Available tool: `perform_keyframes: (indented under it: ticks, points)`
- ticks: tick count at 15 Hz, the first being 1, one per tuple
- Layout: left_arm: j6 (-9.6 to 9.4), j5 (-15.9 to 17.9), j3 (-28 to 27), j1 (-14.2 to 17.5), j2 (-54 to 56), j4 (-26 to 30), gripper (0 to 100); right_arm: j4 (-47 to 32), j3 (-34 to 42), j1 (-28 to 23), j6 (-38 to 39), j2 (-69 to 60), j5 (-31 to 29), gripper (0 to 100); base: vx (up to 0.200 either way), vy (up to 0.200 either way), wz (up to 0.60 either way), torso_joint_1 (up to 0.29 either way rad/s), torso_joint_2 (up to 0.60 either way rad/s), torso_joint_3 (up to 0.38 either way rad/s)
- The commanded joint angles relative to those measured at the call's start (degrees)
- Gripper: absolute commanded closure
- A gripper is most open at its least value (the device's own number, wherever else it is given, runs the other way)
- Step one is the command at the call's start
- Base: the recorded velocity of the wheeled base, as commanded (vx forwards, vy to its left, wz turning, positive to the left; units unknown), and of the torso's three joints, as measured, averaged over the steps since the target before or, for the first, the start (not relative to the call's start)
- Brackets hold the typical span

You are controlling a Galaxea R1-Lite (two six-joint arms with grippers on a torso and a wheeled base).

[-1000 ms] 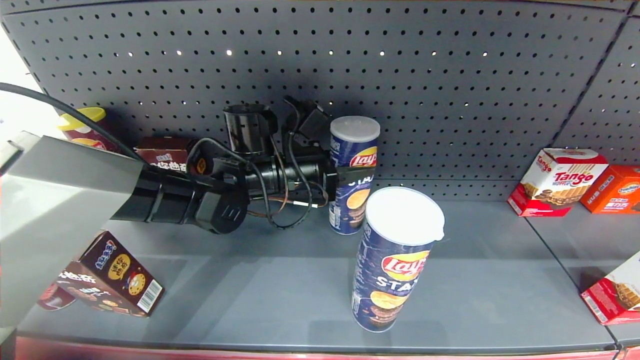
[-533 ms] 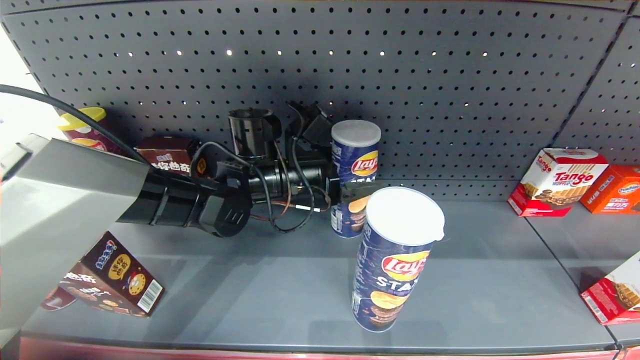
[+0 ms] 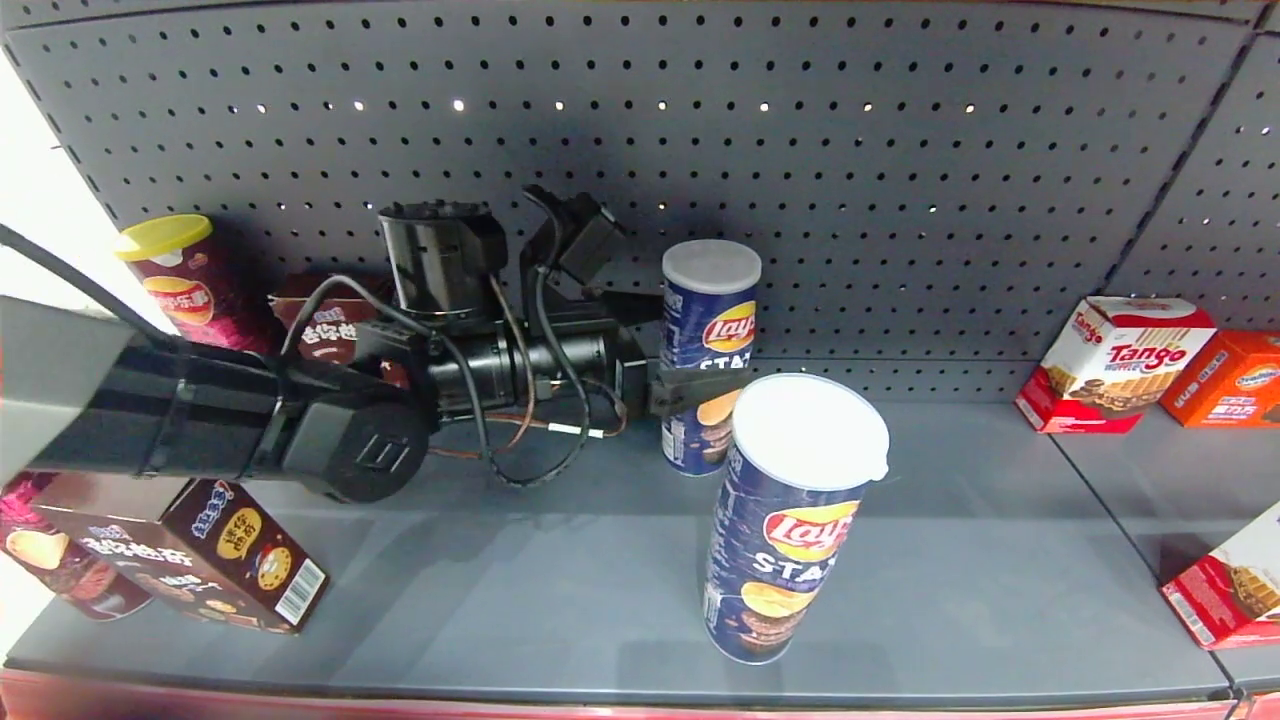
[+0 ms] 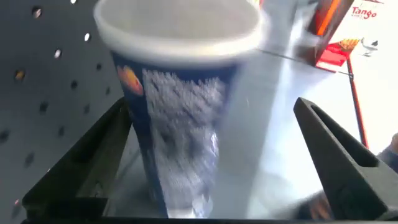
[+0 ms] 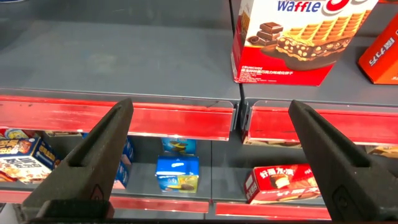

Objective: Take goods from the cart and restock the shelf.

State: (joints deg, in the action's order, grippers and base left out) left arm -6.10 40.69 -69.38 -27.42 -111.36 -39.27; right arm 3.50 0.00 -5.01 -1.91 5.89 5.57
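Two blue chip cans with white lids stand upright on the grey shelf (image 3: 560,570). The rear can (image 3: 708,330) is close to the pegboard, and the front can (image 3: 795,510) is nearer the shelf edge. My left gripper (image 3: 697,345) comes in from the left and is open, one finger on each side of the rear can. In the left wrist view that can (image 4: 180,124) stands between the spread fingers of the left gripper (image 4: 211,106), with a gap only on the right. My right gripper (image 5: 211,106) is open and holds nothing, facing the shelf's red price rail (image 5: 180,118).
A red can with a yellow lid (image 3: 178,275) and brown boxes (image 3: 215,555) sit at the shelf's left. Wafer boxes (image 3: 1120,365), an orange box (image 3: 1235,380) and a red box (image 3: 1225,590) sit on the right. A waffle box (image 5: 292,40) stands near the shelf edge.
My left gripper set the rear can down onto the shelf and opened. The arm then drew back to the left while the can stayed put.
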Motion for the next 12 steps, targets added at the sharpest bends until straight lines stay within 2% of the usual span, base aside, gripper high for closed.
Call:
perform_keyframes:
  ticks: [1,2,3,6,8,10,12]
  points:
    - [-0.85,-2.8,6.2,-0.1,7.5,0.0,0,0.0,0.0,0.0,0.0,0.1,0.0,0,0.0,0.0,0.0,0.0,0.0,0.0]
    - [-1.55,-4.2,7.3,-0.2,8.4,0.0,0,0.0,0.0,0.0,0.0,0.1,0.1,0,0.0,0.0,0.0,0.0,0.0,0.0]
    - [-3.13,-8.0,10.9,-0.4,10.3,0.1,0,0.0,0.0,0.0,0.0,0.1,0.0,0,0.0,0.0,0.0,0.0,0.0,0.0]
    - [-3.57,-11.2,15.5,-1.0,12.8,0.1,0,0.0,0.0,0.0,0.0,0.1,0.1,0,0.0,0.0,0.0,0.0,0.0,0.0]
    - [-4.19,-12.6,15.9,-0.7,12.8,0.3,0,0.0,0.0,0.0,0.0,0.1,0.0,0,0.0,0.0,0.0,0.0,0.0,0.0]
    - [-6.21,-15.0,16.1,-0.6,12.6,0.4,0,0.0,0.0,0.0,0.0,0.1,0.1,0,0.0,0.0,0.0,0.0,0.0,0.0]
    - [-7.18,-16.3,15.7,-0.6,11.2,0.5,0,0.0,0.0,0.0,0.0,0.1,0.0,0,0.0,0.0,0.0,0.0,0.0,0.0]
